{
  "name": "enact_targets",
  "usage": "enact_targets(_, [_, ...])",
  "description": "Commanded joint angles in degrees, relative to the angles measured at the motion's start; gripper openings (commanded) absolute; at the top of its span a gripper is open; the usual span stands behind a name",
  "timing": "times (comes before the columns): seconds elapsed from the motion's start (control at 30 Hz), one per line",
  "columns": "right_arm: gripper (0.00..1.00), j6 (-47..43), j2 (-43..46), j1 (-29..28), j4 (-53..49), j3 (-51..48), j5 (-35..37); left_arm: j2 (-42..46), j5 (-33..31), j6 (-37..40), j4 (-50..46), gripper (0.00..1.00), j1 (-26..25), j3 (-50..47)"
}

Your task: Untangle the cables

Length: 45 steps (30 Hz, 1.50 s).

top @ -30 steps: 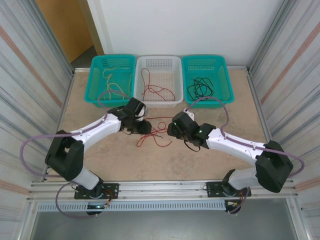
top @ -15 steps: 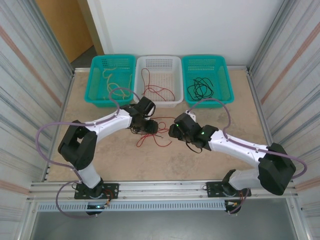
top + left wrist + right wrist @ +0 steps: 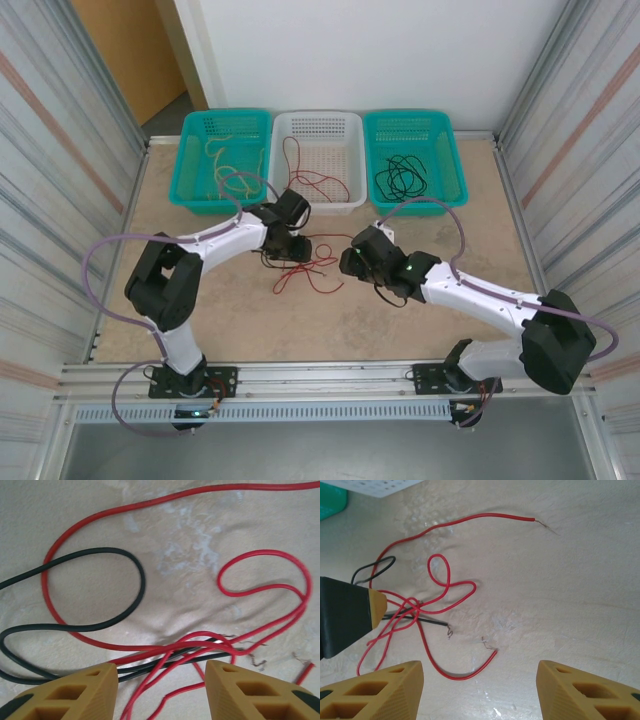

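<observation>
The cables are a small tangle of red cable [image 3: 318, 264] and black cable [image 3: 272, 256] on the table's middle. My left gripper [image 3: 291, 250] hovers right over the knot. In the left wrist view it [image 3: 162, 680] is open, with red cable [image 3: 150, 500] strands and black cable [image 3: 143, 582] strands running across the gap between its tips, none pinched. My right gripper [image 3: 350, 263] stands just right of the tangle. It [image 3: 480, 680] is open over bare table, with the bend of a red cable [image 3: 455, 676] lying near its left tip. A black cable [image 3: 432, 622] end lies further ahead.
Three baskets line the far edge. The left teal basket [image 3: 215, 205] holds cream cables, the white basket [image 3: 318, 206] a red cable, and the right teal basket [image 3: 425, 203] black cables. Corrugated walls stand on both sides. The left gripper's finger [image 3: 376, 609] shows in the right wrist view.
The left arm has moved only a little, bringing its gripper slightly lower over the tangle. The right arm has shifted only slightly.
</observation>
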<state>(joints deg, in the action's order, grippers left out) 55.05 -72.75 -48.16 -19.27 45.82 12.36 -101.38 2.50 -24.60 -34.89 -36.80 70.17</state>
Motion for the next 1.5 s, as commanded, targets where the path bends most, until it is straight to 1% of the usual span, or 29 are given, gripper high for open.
enact_targets(0.0, [0.61, 1.07, 1.95, 0.69, -0.47, -0.47, 1.17, 0.34, 0.76, 3.35, -0.89, 0.48, -3.42, 4.71])
enact_targets(0.13, [0.60, 1.87, 3.23, 1.44, -1.09, -1.04, 1.69, -3.57, -0.70, 5.51, -2.62, 0.43, -4.90, 9.46])
enact_targets(0.43, [0.60, 3.57, 8.81, 4.11, -1.90, -4.53, 1.11, -13.34, -2.02, 8.50, -3.87, 0.42, -6.93, 17.84])
enact_targets(0.67, [0.61, 3.40, 9.82, 4.36, -2.02, -4.98, 0.66, -18.31, -5.19, 8.60, -5.80, 0.39, -7.77, 21.74])
enact_targets(0.8, [0.60, 3.31, 9.72, 4.34, -1.65, -5.03, 0.52, -20.12, -7.10, 8.19, -6.32, 0.29, -7.86, 22.10])
enact_targets(0.87, [0.60, 3.23, 9.81, 4.35, -1.65, -5.00, 0.56, -19.78, -7.34, 8.12, -6.33, 0.18, -7.94, 21.89])
enact_targets(0.9, [0.60, 3.10, 9.94, 4.37, -1.65, -4.95, 0.60, -19.18, -7.38, 7.78, -6.57, 0.12, -7.94, 21.84])
enact_targets(0.93, [0.60, 3.09, 10.16, 4.30, -1.74, -4.99, 0.65, -18.16, -6.92, 7.43, -7.01, 0.03, -8.07, 21.80])
enact_targets(0.97, [0.60, 3.01, 10.45, 4.31, -1.83, -5.07, 0.73, -16.21, -6.37, 7.17, -7.11, 0.00, -8.21, 21.51])
enact_targets(1.1, [0.61, 1.90, 12.12, 4.30, -0.86, -5.81, 0.58, -6.35, -3.49, 4.89, -6.81, 0.00, -8.58, 20.13])
enact_targets(1.23, [0.62, -0.47, 13.34, 4.26, 1.43, -5.67, -1.54, 4.04, 0.79, 3.59, -7.27, 0.00, -8.58, 19.86])
enact_targets(1.37, [0.62, -2.82, 13.55, 3.66, 3.02, -3.82, -3.73, 12.44, 6.71, 3.33, -8.00, 0.00, -7.96, 19.72])
enact_targets(1.47, [0.62, -5.07, 13.35, 1.55, 3.44, -1.32, -3.92, 17.45, 12.15, 2.37, -6.78, 0.00, -6.46, 17.99])
